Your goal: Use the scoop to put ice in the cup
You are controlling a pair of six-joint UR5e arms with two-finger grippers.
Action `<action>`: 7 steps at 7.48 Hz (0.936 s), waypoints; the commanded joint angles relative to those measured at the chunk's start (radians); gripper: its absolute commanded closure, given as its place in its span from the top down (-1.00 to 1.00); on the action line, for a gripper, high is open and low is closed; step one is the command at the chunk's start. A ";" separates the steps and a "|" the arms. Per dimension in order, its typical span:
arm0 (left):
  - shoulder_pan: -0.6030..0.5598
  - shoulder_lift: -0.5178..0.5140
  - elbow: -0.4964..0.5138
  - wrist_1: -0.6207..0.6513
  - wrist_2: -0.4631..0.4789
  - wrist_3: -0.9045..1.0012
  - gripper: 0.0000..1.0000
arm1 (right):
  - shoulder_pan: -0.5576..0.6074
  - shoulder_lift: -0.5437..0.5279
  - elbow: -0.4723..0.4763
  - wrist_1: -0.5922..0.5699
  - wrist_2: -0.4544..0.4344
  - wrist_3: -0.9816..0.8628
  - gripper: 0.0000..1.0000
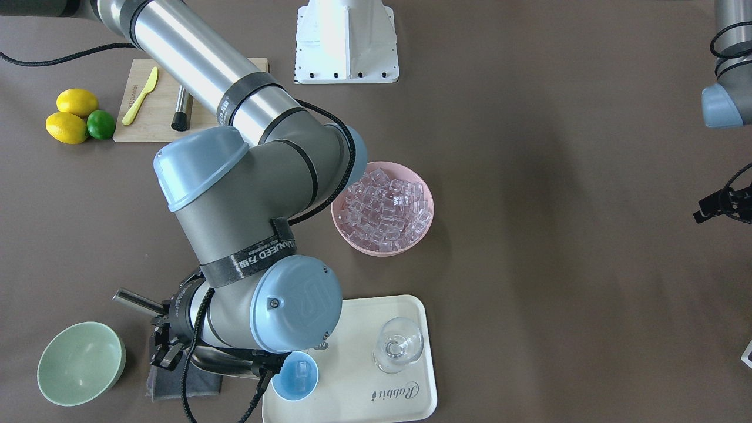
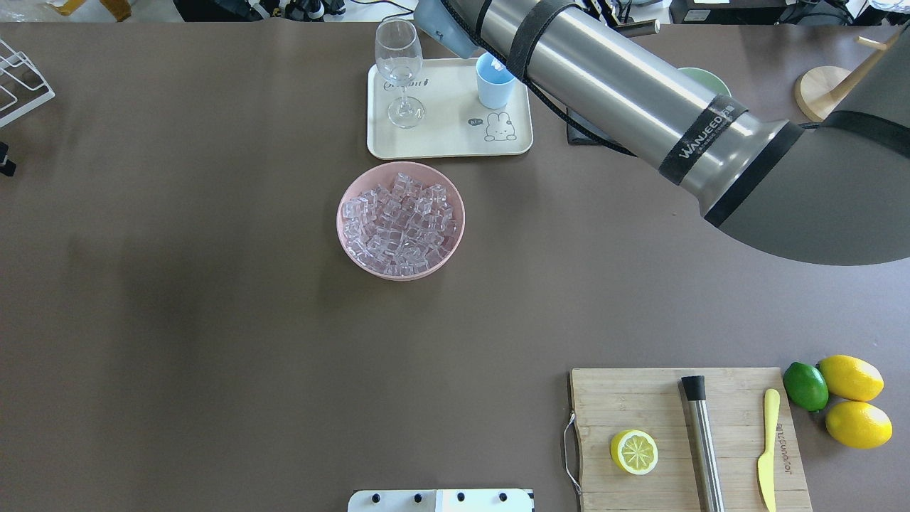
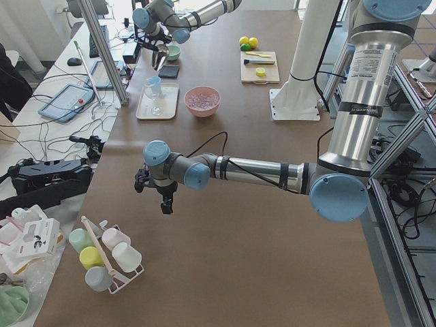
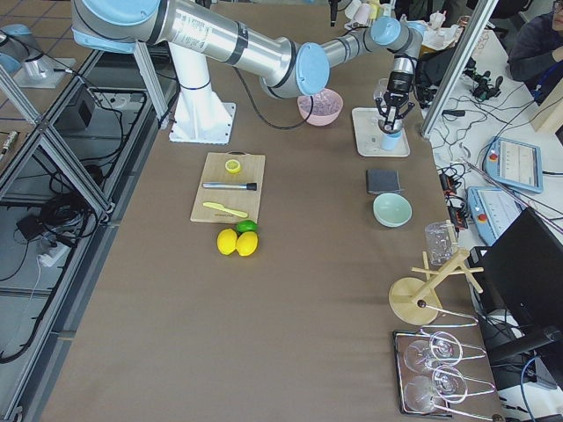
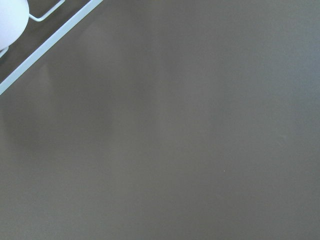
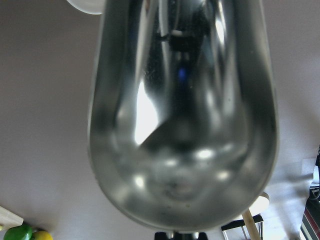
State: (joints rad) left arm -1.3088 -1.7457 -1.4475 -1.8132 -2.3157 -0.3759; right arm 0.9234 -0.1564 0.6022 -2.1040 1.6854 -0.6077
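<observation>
The right arm [image 1: 194,56] is a polished silver tube between dark grey joints with pale blue caps [image 1: 296,302], one embossed with a UR logo. Black straps [image 1: 252,258] lettered WANJEED hold a braided black cable [image 1: 353,155]. The left arm [image 3: 259,170] looks alike, ending in a black left gripper [image 3: 165,206].

2 lemons [image 2: 851,377] and 1 lime [image 2: 805,386] (touching) lie beside the cutting board [image 2: 661,405].

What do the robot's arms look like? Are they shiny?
Yes! The right arm is a shiny silver tube with dark grey joints and round light-blue caps. Black straps, one printed WANJEED in white, hold a black cable along it. The left arm is built the same, and the left gripper at its end is black.
</observation>
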 commanded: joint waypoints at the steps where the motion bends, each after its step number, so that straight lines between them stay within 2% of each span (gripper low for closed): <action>1: 0.000 -0.001 -0.007 0.000 0.001 -0.006 0.95 | 0.002 -0.006 0.027 0.001 0.004 -0.004 -1.00; 2: -0.001 -0.003 -0.007 0.003 -0.001 -0.006 0.95 | 0.005 -0.040 0.106 -0.017 0.010 -0.004 -1.00; 5: -0.018 0.008 -0.042 0.011 -0.085 -0.006 0.95 | 0.078 -0.306 0.561 -0.199 0.098 -0.006 -1.00; 7: -0.046 0.122 -0.173 0.008 -0.088 0.002 0.95 | 0.145 -0.610 0.973 -0.278 0.122 -0.006 -1.00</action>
State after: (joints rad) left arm -1.3360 -1.7070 -1.5200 -1.8047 -2.3941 -0.3809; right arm 1.0111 -0.5113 1.2290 -2.3156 1.7819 -0.6132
